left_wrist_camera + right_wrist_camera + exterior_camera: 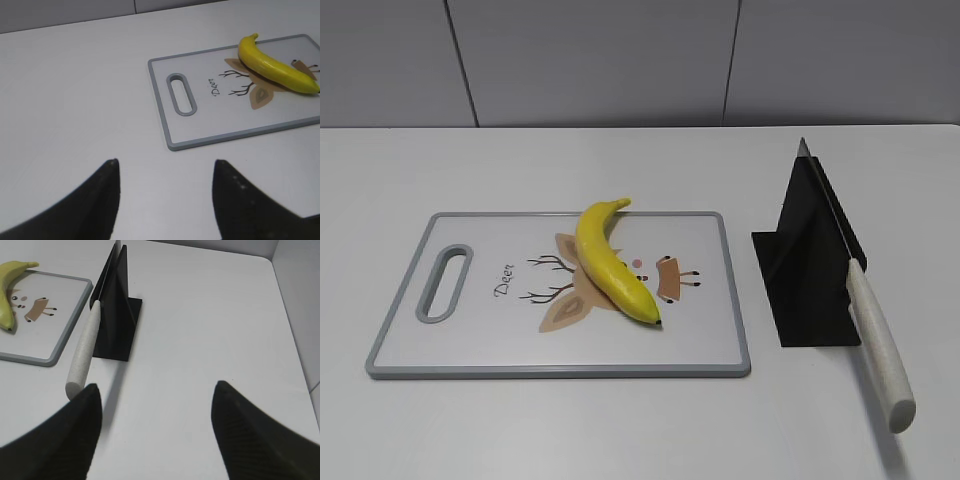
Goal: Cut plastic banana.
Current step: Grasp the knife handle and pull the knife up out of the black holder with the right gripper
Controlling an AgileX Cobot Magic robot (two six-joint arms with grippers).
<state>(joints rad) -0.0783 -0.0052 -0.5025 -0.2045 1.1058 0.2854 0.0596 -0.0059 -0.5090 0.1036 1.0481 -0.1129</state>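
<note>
The plastic banana (610, 262) lies whole on the white cutting board (470, 345), across its deer drawing; it also shows in the left wrist view (275, 65) and at the right wrist view's left edge (6, 290). A knife (875, 335) with a pale handle (85, 347) rests slanted in a black holder (810, 270), handle toward the front. My left gripper (166, 162) is open and empty over bare table, left of and nearer than the board. My right gripper (157, 386) is open and empty, just nearer than the knife handle's end. Neither gripper shows in the exterior view.
The grey-rimmed board (172, 145) has a handle slot (181, 94) at its left end. The black holder (117, 315) stands right of the board. A grey wall (620, 60) runs behind the white table, and a wall (300, 300) bounds its right side.
</note>
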